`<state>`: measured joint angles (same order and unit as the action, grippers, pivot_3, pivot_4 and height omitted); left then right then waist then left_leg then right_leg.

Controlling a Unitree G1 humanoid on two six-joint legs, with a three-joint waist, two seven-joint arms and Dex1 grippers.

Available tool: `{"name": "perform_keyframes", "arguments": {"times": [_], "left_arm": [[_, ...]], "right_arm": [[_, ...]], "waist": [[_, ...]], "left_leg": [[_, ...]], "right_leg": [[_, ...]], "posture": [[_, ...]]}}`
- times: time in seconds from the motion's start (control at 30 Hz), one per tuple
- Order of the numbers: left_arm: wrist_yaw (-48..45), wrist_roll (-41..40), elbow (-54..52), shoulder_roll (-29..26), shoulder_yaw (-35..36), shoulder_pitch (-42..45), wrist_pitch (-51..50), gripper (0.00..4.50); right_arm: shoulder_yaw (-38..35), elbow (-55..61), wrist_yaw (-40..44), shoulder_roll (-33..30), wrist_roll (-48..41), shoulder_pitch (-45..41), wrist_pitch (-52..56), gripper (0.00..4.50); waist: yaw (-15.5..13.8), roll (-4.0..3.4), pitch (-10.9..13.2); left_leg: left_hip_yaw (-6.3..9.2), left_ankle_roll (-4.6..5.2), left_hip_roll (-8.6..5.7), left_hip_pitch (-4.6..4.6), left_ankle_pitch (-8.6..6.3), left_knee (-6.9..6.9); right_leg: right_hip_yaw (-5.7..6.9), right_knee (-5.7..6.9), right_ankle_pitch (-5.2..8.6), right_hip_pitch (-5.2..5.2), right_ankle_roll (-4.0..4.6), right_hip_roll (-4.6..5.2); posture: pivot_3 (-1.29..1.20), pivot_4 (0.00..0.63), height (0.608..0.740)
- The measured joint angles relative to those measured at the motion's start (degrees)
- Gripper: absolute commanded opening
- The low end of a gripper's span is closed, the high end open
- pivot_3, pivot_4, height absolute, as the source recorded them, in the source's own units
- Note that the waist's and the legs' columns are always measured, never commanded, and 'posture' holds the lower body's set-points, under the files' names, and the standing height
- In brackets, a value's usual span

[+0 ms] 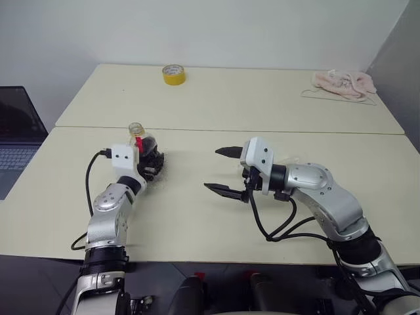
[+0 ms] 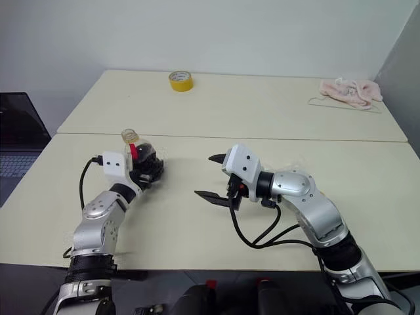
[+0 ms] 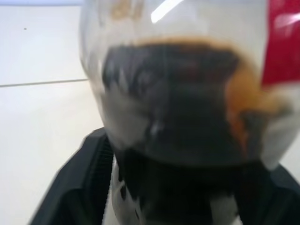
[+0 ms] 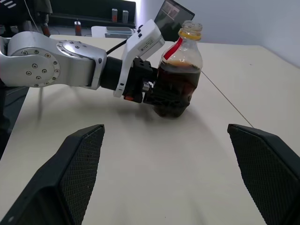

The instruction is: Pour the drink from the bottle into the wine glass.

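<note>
The bottle (image 1: 140, 138) stands upright on the near table, left of the middle. It is a small clear bottle (image 4: 180, 77) with a red label strip, a yellow ring at its neck and no cap on top. The dark brown drink (image 3: 178, 108) fills its lower part. My left gripper (image 1: 152, 164) reaches level around the bottle's lower body. My right gripper (image 1: 222, 170) hovers to the right of the bottle, open and empty, pointing left at it with its fingers (image 4: 79, 164) spread wide. The wine glass is partly hidden behind my right gripper and wrist.
A yellow tape roll (image 1: 173, 74) sits on the far table, and a pink cloth (image 1: 344, 82) on a wire hanger lies at the far right. An open laptop (image 1: 16, 131) stands off the table's left edge. A seam (image 1: 262, 131) divides the two tables.
</note>
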<state>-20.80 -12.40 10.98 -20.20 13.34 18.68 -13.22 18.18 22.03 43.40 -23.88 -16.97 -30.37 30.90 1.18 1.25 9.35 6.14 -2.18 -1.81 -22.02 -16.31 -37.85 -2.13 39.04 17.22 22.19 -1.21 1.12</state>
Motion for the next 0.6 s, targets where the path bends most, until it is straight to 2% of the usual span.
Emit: {"name": "perform_keyframes", "arguments": {"times": [0.17, 0.6], "left_arm": [[0.1, -0.3, -0.6, 0.0, 0.0, -0.9, 0.2, 4.47], [2.0, -2.3, -10.8, 0.1, 1.1, -7.8, -2.2, 4.47]], "right_arm": [[0.0, 0.2, 0.1, 0.0, 0.0, 0.0, 0.4, 4.50], [-1.7, 3.4, 1.7, -3.2, -2.0, 1.9, 1.2, 4.50]], "waist": [[0.1, 0.00, 0.0], [0.3, 0.00, 0.0]], "left_leg": [[-0.01, 0.01, 0.00, 0.00, 0.00, 0.00], [0.01, 0.02, 0.01, 0.00, -0.01, 0.02]], "right_leg": [[-0.01, 0.00, 0.00, 0.00, 0.00, 0.00], [-0.01, -0.01, 0.00, -0.01, 0.00, 0.00]], "posture": [[0.00, 0.150, 0.740], [0.00, 0.150, 0.740]]}}
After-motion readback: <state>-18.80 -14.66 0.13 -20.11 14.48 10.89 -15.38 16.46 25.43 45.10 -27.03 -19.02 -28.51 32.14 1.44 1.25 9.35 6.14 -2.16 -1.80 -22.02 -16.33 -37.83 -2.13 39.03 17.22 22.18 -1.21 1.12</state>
